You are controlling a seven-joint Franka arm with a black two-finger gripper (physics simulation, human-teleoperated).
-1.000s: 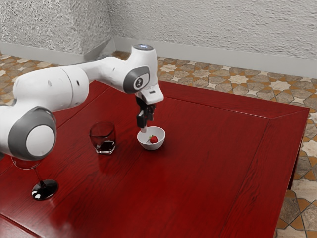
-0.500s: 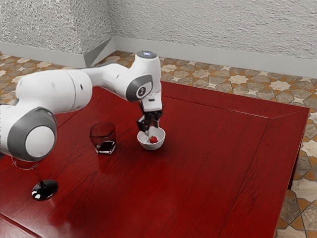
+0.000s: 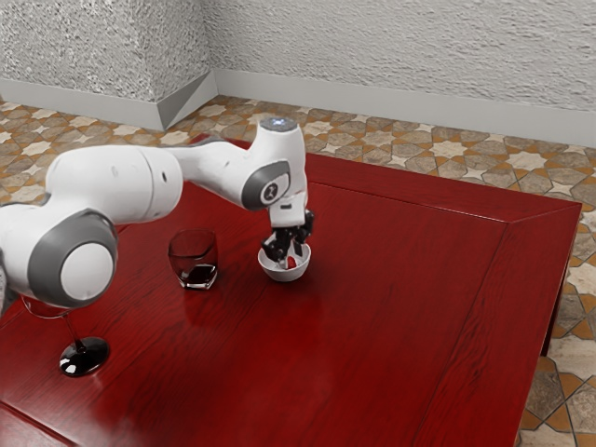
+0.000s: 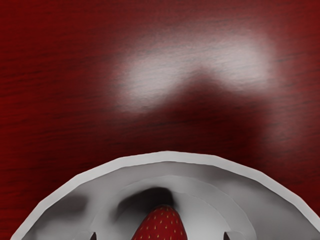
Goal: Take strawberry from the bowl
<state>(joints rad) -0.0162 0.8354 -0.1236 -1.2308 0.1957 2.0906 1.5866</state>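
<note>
Red wood table (image 3: 400,326) across most of exterior view, rough grey wall (image 3: 391,56) up top, patterned tile floor (image 3: 447,154). White arm (image 3: 112,182) from left; joint badge (image 3: 270,193) too small to read. Gripper (image 3: 290,256) near center, wide, fingers (image 3: 275,251) either side of strawberry, not clamped. Stemmed glass (image 3: 85,357) lower left, tumbler (image 3: 193,247) left of center. White bowl (image 3: 286,276) near center; strawberry (image 3: 291,263) inside. Wrist view adds seeds, bottom center.

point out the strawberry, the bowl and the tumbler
Strawberry (image 4: 160,227): wrist view, on its tapered end.
Bowl (image 4: 167,156): wrist view, on its rim.
Tumbler (image 3: 194,248): exterior view, on its side wall.
</note>
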